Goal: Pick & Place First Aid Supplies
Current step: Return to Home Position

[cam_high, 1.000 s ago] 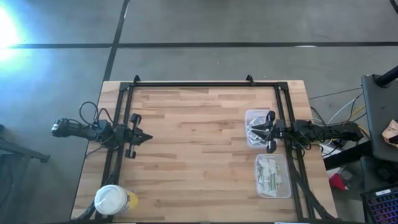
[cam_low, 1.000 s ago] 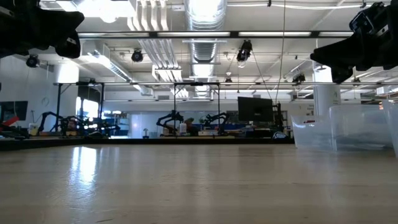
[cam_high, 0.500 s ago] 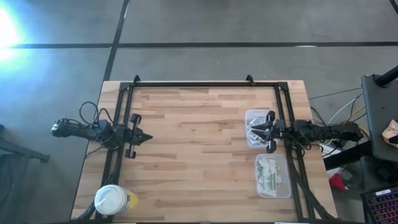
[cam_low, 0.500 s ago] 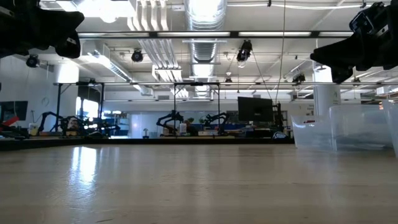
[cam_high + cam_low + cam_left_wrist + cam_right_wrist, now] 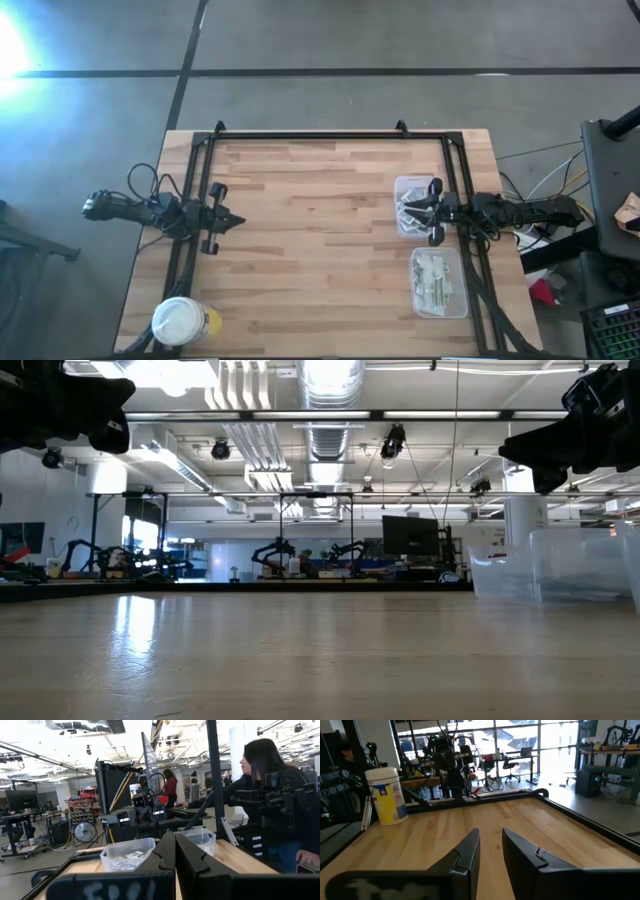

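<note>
first aid supplies (image 5: 433, 278) in two tubs (image 5: 464, 300), right worktop edge. right pincer (image 5: 412, 212) narrow, empty, above one; low retreat could clip rim, spill packets. left pincer (image 5: 232, 220) closed, left edge.

Left arm (image 5: 125, 208) and right arm (image 5: 520, 210): matte black, boxy links, loose black cables (image 5: 140, 180) looping alongside. Fingers (image 5: 465, 855) dark, wedge-tipped. Blurred whitish marking (image 5: 120, 887) on the block behind them.

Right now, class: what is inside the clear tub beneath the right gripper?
The clear tub holds loose small white packets with dark print. The right gripper hangs over part of it, hiding whatever lies beneath.
</note>
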Available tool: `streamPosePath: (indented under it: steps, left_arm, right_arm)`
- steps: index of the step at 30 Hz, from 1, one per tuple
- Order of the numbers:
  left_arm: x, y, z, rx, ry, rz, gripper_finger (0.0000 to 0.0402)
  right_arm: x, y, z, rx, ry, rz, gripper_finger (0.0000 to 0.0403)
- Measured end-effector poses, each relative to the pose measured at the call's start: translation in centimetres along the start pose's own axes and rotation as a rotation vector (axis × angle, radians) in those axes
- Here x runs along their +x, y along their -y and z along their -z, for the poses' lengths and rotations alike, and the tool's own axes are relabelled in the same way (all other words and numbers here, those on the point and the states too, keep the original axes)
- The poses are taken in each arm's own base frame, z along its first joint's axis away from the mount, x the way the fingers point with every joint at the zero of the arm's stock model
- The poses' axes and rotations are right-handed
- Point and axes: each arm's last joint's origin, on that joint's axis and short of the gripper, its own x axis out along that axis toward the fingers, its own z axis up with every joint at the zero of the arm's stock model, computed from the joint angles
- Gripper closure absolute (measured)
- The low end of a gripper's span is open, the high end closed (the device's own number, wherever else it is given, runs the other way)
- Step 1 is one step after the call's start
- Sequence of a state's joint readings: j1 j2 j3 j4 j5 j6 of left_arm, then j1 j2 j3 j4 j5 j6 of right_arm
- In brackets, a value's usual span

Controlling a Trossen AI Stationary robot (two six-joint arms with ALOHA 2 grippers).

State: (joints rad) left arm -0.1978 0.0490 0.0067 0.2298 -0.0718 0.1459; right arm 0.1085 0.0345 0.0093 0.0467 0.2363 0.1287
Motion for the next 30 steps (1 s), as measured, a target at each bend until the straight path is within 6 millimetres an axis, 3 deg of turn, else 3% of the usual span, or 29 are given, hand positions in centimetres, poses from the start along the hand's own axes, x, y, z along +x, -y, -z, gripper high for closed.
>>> streamPosePath:
  steps: [12, 30]
  left_arm:
    - [0.0, 0.0, 0.0, 0.0, 0.0, 0.001, 0.0401]
    - [0.0, 0.0, 0.0, 0.0, 0.0, 0.0, 0.0401]
  right_arm:
    - [0.0, 0.0, -0.02, 0.001, 0.001, 0.0, 0.034]
    - [0.0, 0.0, -0.01, 0.0, 0.0, 0.0, 0.0316]
